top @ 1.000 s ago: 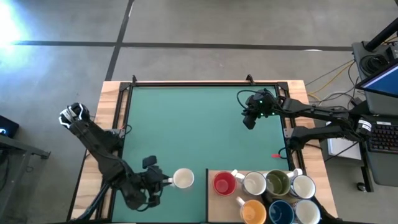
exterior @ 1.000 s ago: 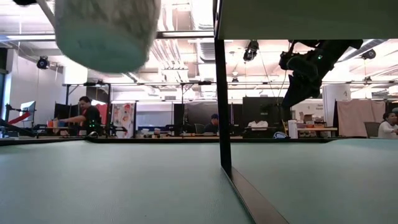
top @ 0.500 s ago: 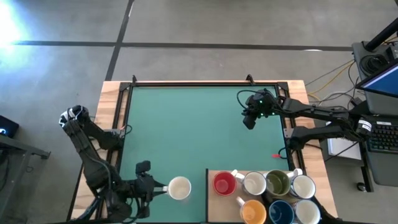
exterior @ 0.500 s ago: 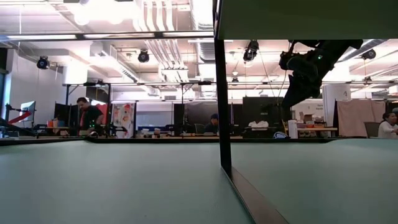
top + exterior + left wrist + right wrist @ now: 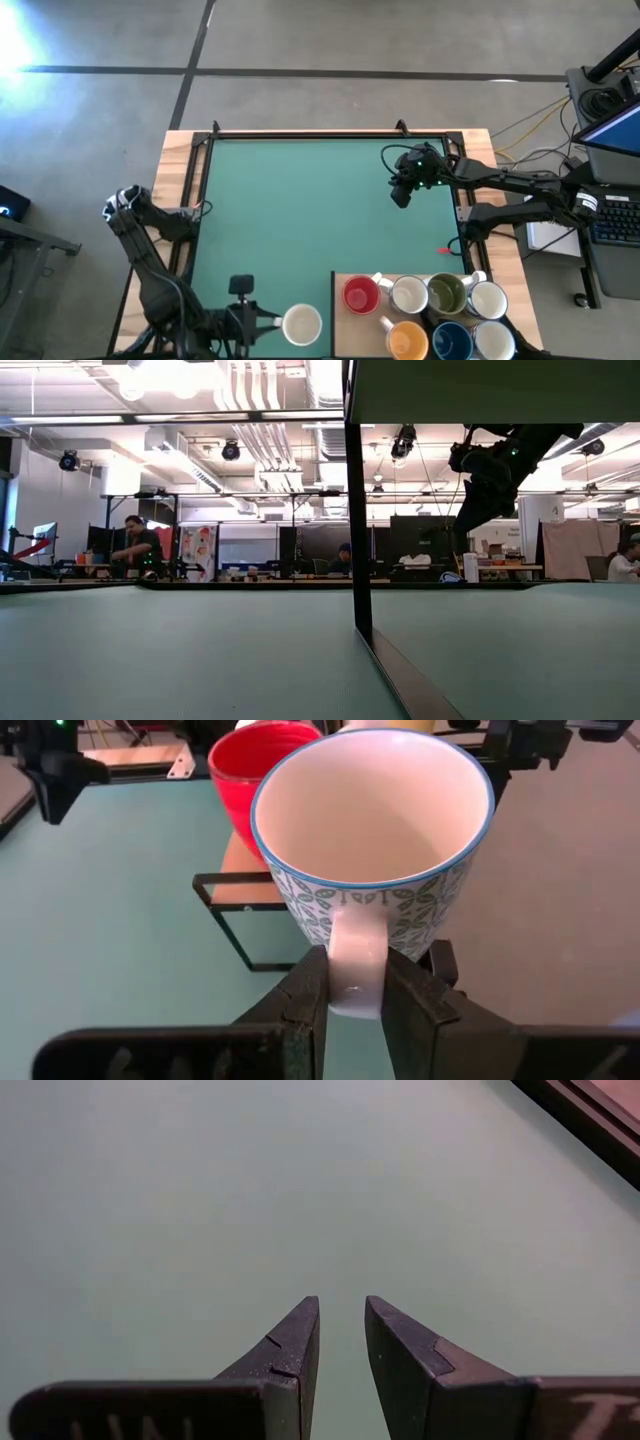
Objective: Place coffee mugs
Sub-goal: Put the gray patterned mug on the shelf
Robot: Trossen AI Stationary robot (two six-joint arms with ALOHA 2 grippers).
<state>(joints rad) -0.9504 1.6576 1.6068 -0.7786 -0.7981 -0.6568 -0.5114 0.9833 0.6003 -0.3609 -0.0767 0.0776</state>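
Green mat (image 5: 300, 200) | left tool (image 5: 354, 982) grips patterned mug (image 5: 372, 830) handle

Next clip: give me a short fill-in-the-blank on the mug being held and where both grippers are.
1. The left gripper grips the patterned white mug by its ____.
2. The mug right behind the held one in the left wrist view is ____.
3. The right gripper hangs over the green mat holding ____.
4. On the wooden board stand ____ mugs.

Missing words: handle; red; nothing; seven
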